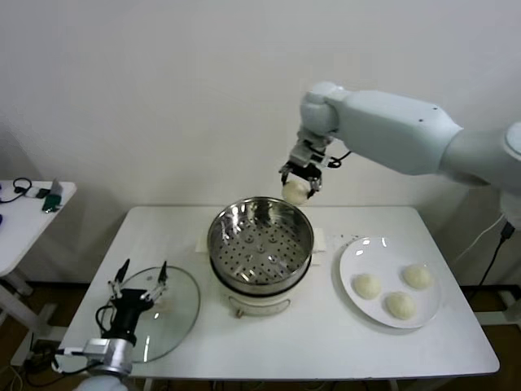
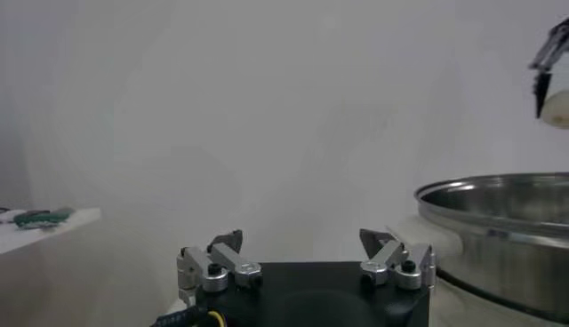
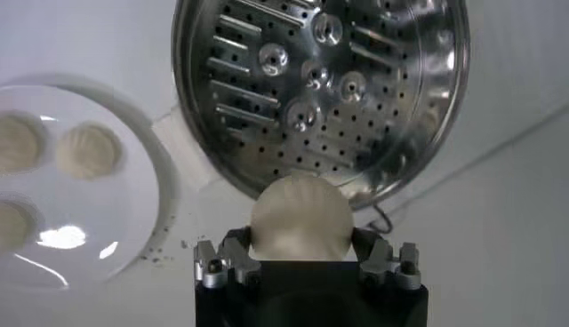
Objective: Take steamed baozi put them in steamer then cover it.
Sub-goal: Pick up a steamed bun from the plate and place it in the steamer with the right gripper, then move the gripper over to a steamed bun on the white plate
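Note:
My right gripper [image 1: 300, 181] hangs in the air just behind the far rim of the steamer [image 1: 303, 230], shut on one cream-white baozi [image 1: 295, 192]. From the right wrist that baozi [image 3: 300, 219] sits between the fingers above the perforated steamer floor [image 3: 373, 151], which holds nothing. Three more baozi [image 1: 367, 285] [image 1: 417, 276] [image 1: 400, 305] lie on the white plate [image 1: 352, 255] to the right. The glass cover [image 1: 177, 309] lies flat on the table at the front left. My left gripper [image 1: 142, 275] rests open over the cover, fingers [image 2: 229, 242] spread wide.
The steamer's white base [image 1: 259, 305] stands mid-table. A small side table [image 1: 24, 213] with cables and a green item stands off to the left. A white wall backs the table. The steamer rim [image 2: 498, 211] shows close by in the left wrist view.

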{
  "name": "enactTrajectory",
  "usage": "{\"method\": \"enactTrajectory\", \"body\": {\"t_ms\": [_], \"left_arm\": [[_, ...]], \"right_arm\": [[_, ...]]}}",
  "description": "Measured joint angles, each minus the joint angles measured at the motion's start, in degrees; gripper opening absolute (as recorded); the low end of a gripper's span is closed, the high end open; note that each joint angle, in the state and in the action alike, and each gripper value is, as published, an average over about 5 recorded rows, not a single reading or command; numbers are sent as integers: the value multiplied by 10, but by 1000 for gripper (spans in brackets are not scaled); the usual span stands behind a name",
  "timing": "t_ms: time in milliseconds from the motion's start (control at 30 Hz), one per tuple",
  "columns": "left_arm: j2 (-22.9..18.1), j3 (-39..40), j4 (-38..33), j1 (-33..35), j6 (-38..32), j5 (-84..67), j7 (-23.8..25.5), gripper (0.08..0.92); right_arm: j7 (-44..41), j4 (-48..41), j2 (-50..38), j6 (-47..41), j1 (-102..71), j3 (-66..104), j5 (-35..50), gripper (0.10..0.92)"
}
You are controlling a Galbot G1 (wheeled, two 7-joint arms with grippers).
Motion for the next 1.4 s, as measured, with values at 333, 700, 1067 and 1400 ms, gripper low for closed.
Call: {"method": "enactTrajectory", "body": {"t_ms": [333,700,1067,1400], "left_arm": [[3,-7,-1,2,0,-7,-1,823],[5,-12,-7,1,6,-15,-3,823],[5,-12,-11,4,8,-15,-3,823],[5,-11,-13,6,9,-14,-5,823]], "right_arm": [[10,-36,64,35,-56,14,-72,729],[22,-79,106,61,-113,25,-135,730],[26,-88,114,70,-135,31,-168,813],[13,-64,93,68,-115,43,-165,823]]}}
